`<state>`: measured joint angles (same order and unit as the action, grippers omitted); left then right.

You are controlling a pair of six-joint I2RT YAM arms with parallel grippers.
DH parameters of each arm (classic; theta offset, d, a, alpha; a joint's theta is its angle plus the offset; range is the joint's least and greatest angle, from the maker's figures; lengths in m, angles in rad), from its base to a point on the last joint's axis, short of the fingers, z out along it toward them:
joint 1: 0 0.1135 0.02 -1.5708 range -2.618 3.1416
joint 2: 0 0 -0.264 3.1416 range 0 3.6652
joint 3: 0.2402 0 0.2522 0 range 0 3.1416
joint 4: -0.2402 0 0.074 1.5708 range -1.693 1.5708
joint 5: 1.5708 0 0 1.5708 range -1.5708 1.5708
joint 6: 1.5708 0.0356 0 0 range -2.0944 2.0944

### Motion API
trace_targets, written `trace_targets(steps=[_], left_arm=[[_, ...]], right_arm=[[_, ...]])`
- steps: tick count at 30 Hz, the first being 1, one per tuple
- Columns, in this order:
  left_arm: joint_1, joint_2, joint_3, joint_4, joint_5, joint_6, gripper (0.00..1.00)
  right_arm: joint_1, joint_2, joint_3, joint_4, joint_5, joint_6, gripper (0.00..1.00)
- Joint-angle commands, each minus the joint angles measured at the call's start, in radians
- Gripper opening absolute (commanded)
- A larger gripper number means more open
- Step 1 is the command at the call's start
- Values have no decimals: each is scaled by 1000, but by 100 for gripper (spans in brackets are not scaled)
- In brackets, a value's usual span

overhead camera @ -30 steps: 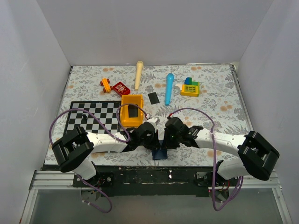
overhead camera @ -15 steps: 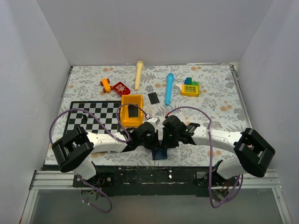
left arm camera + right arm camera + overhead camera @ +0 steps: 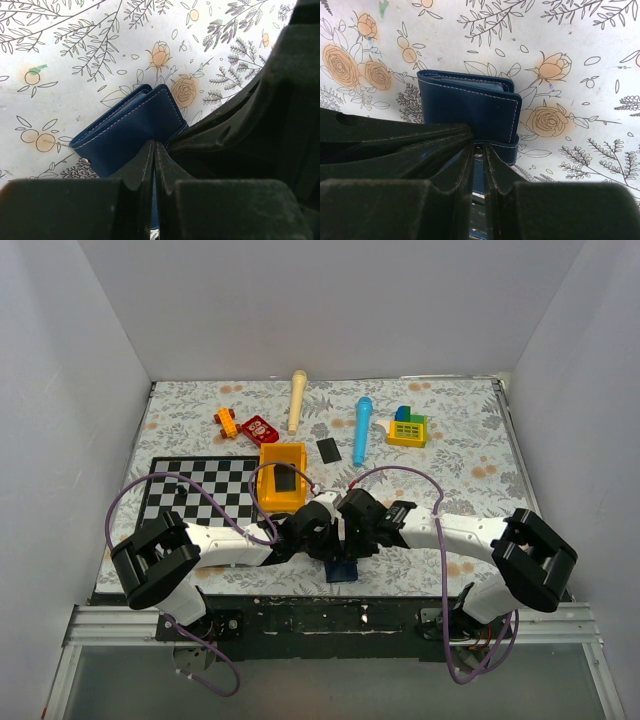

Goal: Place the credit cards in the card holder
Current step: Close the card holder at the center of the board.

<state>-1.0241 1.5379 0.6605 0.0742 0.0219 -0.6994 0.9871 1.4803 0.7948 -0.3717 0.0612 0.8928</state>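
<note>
Step in hand: opening the holder, with no card loaded yet. All positions are taken from the holder [image 3: 343, 571], which lies on the floral cloth [image 3: 450, 470] at the near edge, between my two wrists. The checkerboard mat [image 3: 200, 490] lies to its far left. The yellow bin [image 3: 264, 480] stands just beyond it, and one card [image 3: 285, 479] lies flat inside. The second card [image 3: 328, 450] lies on the cloth farther out, past the bin's right corner. Both cards are well apart from the holder and from my fingers. The holder is folded, with only a sliver of paler lining showing along its far edge and a small silver stud [image 3: 88, 161] at one corner. My left gripper [image 3: 154, 146] is clamped tight on its middle, with blue material showing between the fingers. My right gripper [image 3: 479, 146] is nearly closed on the same part, a thin blue strip in its jaws, and I judge this a pinch on the flap. I cannot tell whether the two grips hold separate leaves or the same one. Next move, as I judge it: draw the leaves apart to expose the pockets, which works only if each gripper holds a different leaf. One gripper must then pin the holder open while the other lets go to fetch a card. The cards look thin and glossy and lie flat, so I expect they will be awkward to lift.
</note>
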Motion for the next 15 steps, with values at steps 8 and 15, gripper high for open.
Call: trace_targets(steps=[8,15], left_arm=[[-1,10,-22,-34,-8,0,0],[1,-116,74,-187,-118,32,0]], right_arm=[[61,101,-52,-72,87,38,18],[59,-201,-45,-3,192,-46,26]])
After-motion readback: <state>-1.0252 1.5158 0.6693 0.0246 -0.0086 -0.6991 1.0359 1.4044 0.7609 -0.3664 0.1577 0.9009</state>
